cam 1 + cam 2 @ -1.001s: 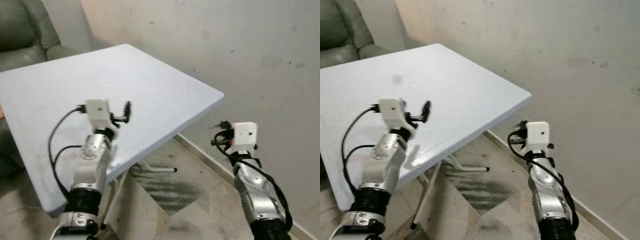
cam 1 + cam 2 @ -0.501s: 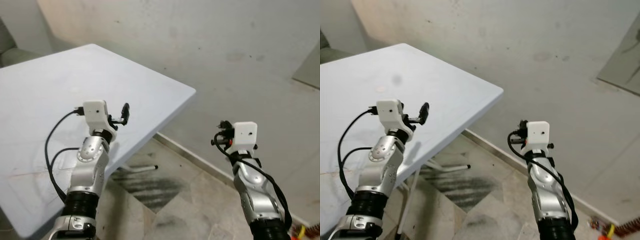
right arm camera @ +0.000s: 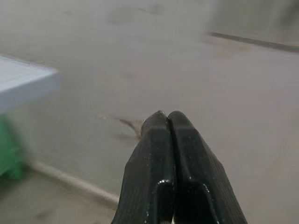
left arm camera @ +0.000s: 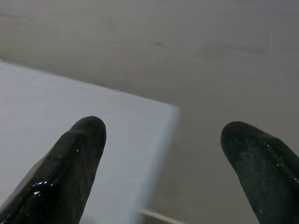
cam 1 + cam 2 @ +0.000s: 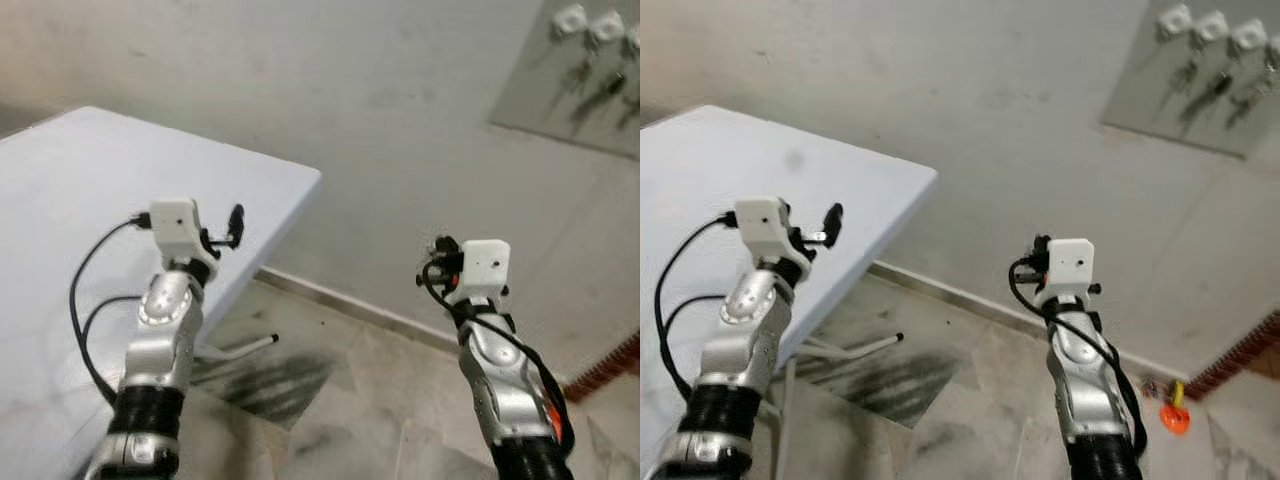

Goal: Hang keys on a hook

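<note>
Several keys hanging vertical, wall hooks

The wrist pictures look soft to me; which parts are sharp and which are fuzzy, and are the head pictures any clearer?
Left wrist view: the fingers are fairly sharp, the table and wall behind hazy. Right wrist view: the shut fingers sharp with small glints, background smeared. Right eye view: slightly soft, the hooks with hanging keys blurry; lighting even.
</note>
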Robot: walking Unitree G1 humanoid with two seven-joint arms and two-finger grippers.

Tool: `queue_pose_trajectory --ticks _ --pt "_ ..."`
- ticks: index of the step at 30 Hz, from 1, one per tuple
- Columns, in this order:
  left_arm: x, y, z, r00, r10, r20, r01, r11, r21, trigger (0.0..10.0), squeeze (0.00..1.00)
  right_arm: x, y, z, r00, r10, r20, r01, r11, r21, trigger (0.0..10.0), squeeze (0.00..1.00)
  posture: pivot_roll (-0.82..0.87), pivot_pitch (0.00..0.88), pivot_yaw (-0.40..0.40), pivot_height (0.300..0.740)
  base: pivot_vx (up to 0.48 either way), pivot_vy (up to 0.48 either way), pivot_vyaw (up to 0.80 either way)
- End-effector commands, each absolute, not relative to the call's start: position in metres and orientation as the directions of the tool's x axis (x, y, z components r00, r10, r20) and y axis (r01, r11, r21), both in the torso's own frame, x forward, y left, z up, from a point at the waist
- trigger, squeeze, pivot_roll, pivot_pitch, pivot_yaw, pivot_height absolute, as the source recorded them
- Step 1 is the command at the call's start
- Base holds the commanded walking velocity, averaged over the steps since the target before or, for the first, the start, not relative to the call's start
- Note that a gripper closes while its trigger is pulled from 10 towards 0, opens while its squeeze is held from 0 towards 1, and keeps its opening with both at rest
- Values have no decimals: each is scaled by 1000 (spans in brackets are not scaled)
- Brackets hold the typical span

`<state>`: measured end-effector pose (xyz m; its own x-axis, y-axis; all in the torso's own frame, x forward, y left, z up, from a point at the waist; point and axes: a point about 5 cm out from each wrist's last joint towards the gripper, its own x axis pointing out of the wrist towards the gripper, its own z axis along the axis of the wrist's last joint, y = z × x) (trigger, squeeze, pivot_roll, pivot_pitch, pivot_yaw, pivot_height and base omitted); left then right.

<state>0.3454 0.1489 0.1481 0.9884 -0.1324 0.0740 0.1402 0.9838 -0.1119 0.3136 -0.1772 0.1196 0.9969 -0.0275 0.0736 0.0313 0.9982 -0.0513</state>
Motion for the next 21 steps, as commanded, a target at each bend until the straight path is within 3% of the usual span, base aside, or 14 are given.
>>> queue_pose_trajectory --ticks 1,9,21 --pt "350 152 156 987 -134 83 142 986 -88 10000 0 312 -175 122 995 -38 94 43 998 -43 10000 0 -62 22 46 740 0 0 -725" --pt "357 142 161 983 -166 81 173 981 -87 10000 0 306 -180 120 992 -84 95 87 996 -35 10000 0 -93 27 73 740 0 0 -720" --pt "353 136 153 985 -167 50 172 975 -141 10000 0 308 -183 122 990 -118 78 118 993 7 10000 0 -88 23 45 740 0 0 0"
